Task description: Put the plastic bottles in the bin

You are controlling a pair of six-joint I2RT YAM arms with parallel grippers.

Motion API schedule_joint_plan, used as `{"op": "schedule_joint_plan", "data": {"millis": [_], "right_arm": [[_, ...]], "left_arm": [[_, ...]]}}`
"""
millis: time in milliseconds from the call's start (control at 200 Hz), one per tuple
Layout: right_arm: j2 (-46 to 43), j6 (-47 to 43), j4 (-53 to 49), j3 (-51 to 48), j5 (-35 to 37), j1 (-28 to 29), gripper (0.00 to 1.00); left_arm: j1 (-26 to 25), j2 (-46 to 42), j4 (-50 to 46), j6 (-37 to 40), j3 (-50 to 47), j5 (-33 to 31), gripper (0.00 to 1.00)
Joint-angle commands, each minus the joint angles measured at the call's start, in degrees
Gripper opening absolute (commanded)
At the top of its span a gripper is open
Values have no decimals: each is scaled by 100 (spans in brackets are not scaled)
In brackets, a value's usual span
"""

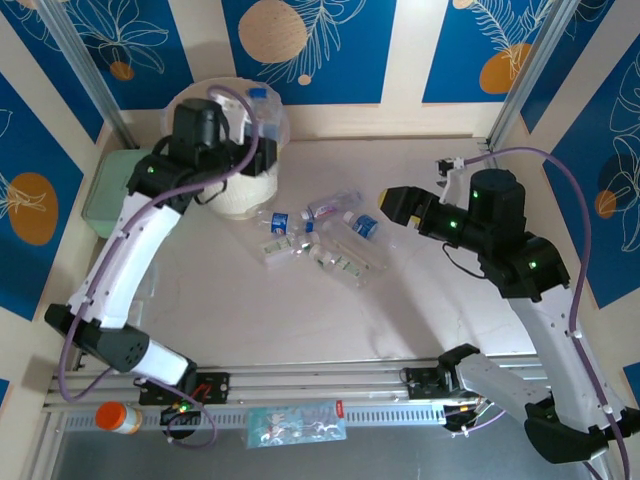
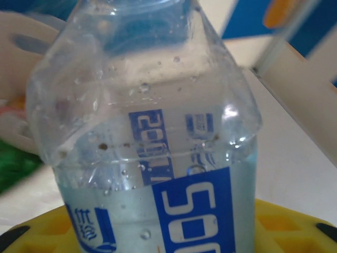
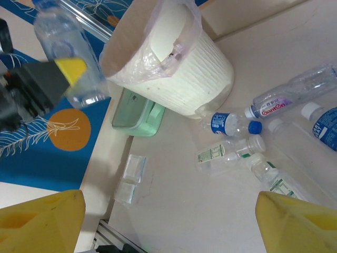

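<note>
1. Left hand [image 2: 163, 232] is clenched on a clear bottle [image 2: 174, 158] with a blue label. The yellow pads [image 2: 295, 224] press on its lower body and the bottle stands upright in the wrist view.
2. In the top view that held bottle is over the bin [image 1: 232, 200], with its blue cap near 1 o'clock of the rim and up in the air, not resting on anything.
3. The bin is a cream ribbed bucket at 10 o'clock on the tabletop [image 1: 300, 320]. It stands upright, with a thin liner bag [image 3: 187, 16] folded over the rim.
4. Bin contents: the right wrist view shows only the pale inner wall and the liner, and the left arm covers the opening from above. Cannot tell what is inside.
5. Right hand [image 3: 171, 219] is released, with the yellow fingers [image 3: 42, 221] wide apart and nothing between them. It hovers at 3 o'clock of the loose bottles.
6. The loose bottles [image 1: 310, 235] lie on their sides in a bunch mid-tabletop, at 4 o'clock of the bin, some touching each other.
7. Among them are a blue-capped bottle [image 3: 231, 125] nearest the bin, a pink-labelled bottle [image 3: 292, 97] at its 1 o'clock and a green-labelled bottle [image 3: 226, 151] just beside it at 6 o'clock.
8. A green lidded box [image 1: 108, 190] sits closed at 9 o'clock of the bin.
9. An orange-capped jar [image 1: 120, 417] lies at 7 o'clock by the near rail, well apart from the bottles.
</note>
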Motion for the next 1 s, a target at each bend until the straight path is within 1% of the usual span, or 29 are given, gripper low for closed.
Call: {"op": "schedule_joint_plan", "data": {"millis": [0,35,135,205,265,420,530,675,770,880,915,940,995], "right_arm": [[-183,-165,-106,-129,-301,-123,84],[-223,-174,-124,-157,-325,-159,84],[-327,-231,-218,-199,-400,-285,84],[-400,-266,-300,-204,-448,-375,84],[-496,-292,-313,-254,-528,-430,84],[-615,-375,-422,-265,-564,-493,84],[-642,-443,-503,-226,-549,-544,84],[-659,-463,-514,-218,-576,-605,84],[-647,-422,-472,-259,-643,-630,84],[-619,-353,-387,-331,-799,-648,84],[-612,-334,-374,-354,-821,-640,84],[-596,-321,-369,-366,-826,-643,83],[-603,-301,-348,-399,-839,-647,83]], "left_arm": [[289,342,-86,-291,697,-867,30],[376,455,-51,-370,842,-963,30],[588,839,53,-566,1209,-978,30],[718,1141,43,-520,1465,-995,25],[870,1389,-9,-556,1680,-1075,25],[1223,2085,-265,-784,2304,-886,26],[1296,2343,-152,-794,2279,-763,26],[1343,2708,-231,-834,2249,-805,27],[1410,2982,-216,-856,2255,-768,30],[1495,3243,-193,-926,2238,-615,38],[1509,3321,-210,-937,2244,-580,42],[1513,3367,-229,-952,2246,-569,49],[1527,3459,-271,-957,2239,-507,57]]}}
